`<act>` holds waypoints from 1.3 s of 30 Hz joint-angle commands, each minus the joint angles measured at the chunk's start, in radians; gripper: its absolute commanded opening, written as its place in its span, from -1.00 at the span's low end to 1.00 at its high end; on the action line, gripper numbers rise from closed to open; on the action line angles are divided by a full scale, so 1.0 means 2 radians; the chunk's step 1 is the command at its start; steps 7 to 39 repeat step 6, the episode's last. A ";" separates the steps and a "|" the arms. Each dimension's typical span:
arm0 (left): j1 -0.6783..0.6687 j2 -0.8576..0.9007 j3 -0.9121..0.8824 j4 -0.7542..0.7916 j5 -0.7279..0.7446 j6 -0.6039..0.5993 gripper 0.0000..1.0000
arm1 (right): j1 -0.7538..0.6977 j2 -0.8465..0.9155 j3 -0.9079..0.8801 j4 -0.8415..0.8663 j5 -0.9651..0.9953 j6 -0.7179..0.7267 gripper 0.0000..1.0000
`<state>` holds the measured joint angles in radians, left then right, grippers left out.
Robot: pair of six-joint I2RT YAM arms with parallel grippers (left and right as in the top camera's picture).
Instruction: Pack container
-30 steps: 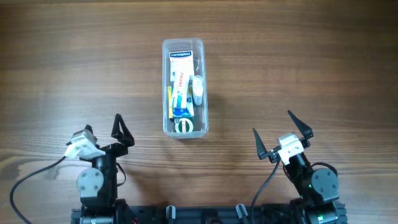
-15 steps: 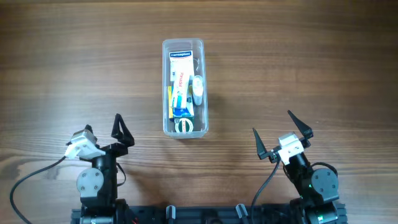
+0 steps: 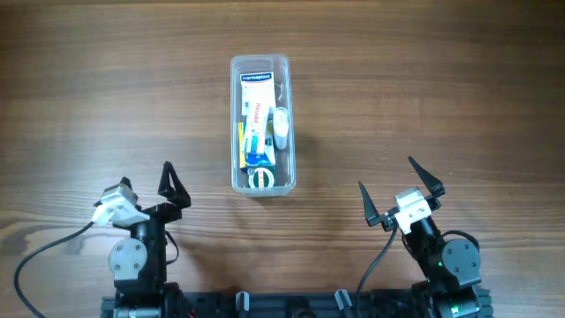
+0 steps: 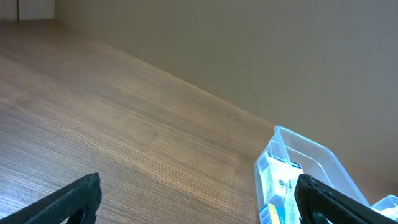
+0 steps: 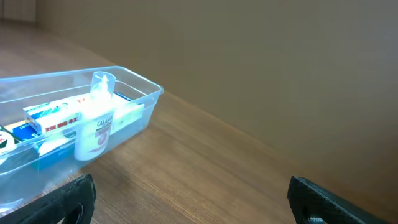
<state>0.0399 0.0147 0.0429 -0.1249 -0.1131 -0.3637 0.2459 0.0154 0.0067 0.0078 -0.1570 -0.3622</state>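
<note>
No change from a moment ago: same picture from above, nothing moved. Still sits the container [image 3: 259,124] in the middle of the desk [image 3: 441,88], long way pointing away from the arms, well apart from both pincers. Holds small boxes [image 3: 256,106], a white bottle [image 3: 280,128] and a round green thing [image 3: 260,179] at the near end. Looks full, so probably little or nothing left to pack. Left pincer [image 3: 146,178] spread wide and pinching nothing, low by the front edge. Right pincer [image 3: 388,181] spread wide too, also with nothing in it. From above: the whole desk, both arms and everything inside the container at once. From the right wrist: the container's clear side wall [image 5: 134,106] and the bottle [image 5: 96,124] poking up above the rim, standing or leaning, hard to say which. From the left wrist: only one end of the container [image 4: 311,158] at the right edge, with a box [image 4: 277,186] inside.
</note>
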 commanded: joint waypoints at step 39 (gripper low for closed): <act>-0.003 -0.006 -0.006 0.004 0.004 0.010 0.99 | -0.002 -0.005 -0.001 0.003 -0.010 -0.002 0.99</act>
